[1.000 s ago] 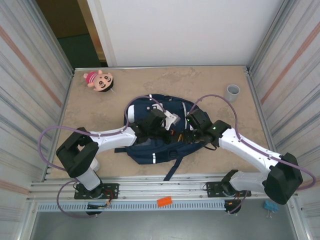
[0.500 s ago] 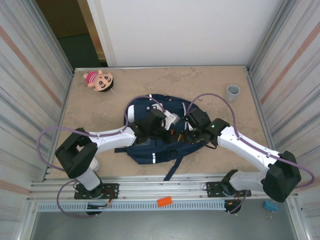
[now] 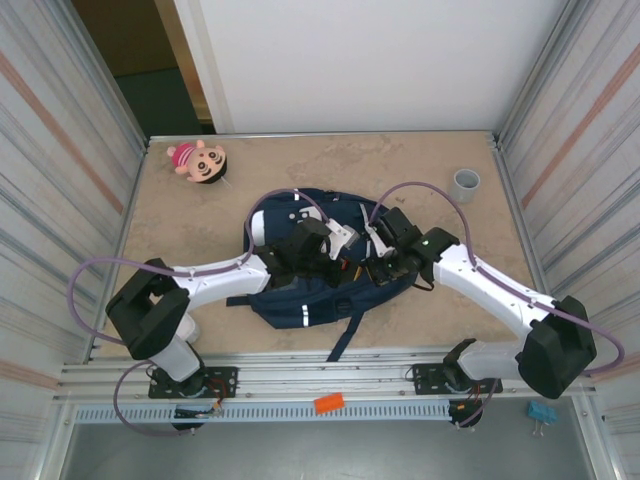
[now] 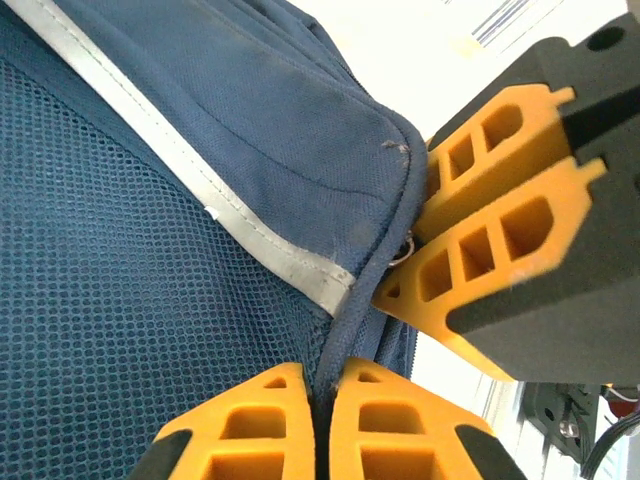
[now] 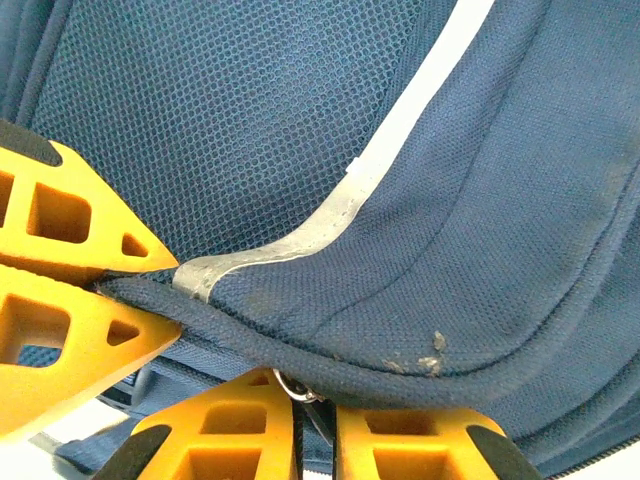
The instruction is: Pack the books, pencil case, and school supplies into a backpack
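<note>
Right wrist: navy mesh backpack [image 5: 250, 110], pale reflective strip [image 5: 400, 130] across it

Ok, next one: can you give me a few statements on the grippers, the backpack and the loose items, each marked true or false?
1. The left gripper is shut on the piped edge of the backpack. True.
2. The right gripper hangs open above the table. False: its fingers are pinched together at the backpack's edge, by a small metal ring.
3. The grey cup stands near the table's far right corner, apart from the backpack. True.
4. The pink plush doll lies inside the backpack. False: it lies on the table near the far left corner.
</note>
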Controlling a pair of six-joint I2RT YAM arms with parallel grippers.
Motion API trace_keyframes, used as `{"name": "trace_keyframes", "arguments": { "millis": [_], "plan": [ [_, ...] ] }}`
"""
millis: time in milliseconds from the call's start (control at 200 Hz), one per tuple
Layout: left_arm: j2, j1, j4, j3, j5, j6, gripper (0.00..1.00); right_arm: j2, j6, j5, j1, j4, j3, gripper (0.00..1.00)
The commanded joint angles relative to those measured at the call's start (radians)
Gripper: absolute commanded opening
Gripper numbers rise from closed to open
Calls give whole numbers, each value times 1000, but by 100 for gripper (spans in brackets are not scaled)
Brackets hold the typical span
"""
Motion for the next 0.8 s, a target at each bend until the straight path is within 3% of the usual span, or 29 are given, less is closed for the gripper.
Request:
{"name": "trace_keyframes", "arguments": {
  "millis": [0, 266, 411, 496, 591, 671, 797],
  "plan": [
    [-72, 1, -138, -16, 3, 37, 0, -13, -7, 142, -95, -76, 17, 6],
    [-86, 1, -145, -28, -9, 49, 0, 0, -3, 70, -135, -67, 10, 7],
    [-85, 1, -127, -26, 6, 44, 0, -12, -12, -14, -86, 2, -11, 30],
    [-82, 2, -123, -21, 13, 44, 0, 3, -20, 18, -47, 21, -7, 35],
    [-75, 1, -125, -18, 15, 49, 0, 11, -44, 95, -7, 55, -9, 36],
    [-76, 1, -123, -20, 22, 50, 0, 7, -72, 85, -5, 95, -18, 36],
    [-83, 1, -128, -24, 9, 50, 0, -1, -117, 59, -9, 103, -10, 26]
  ]
}}
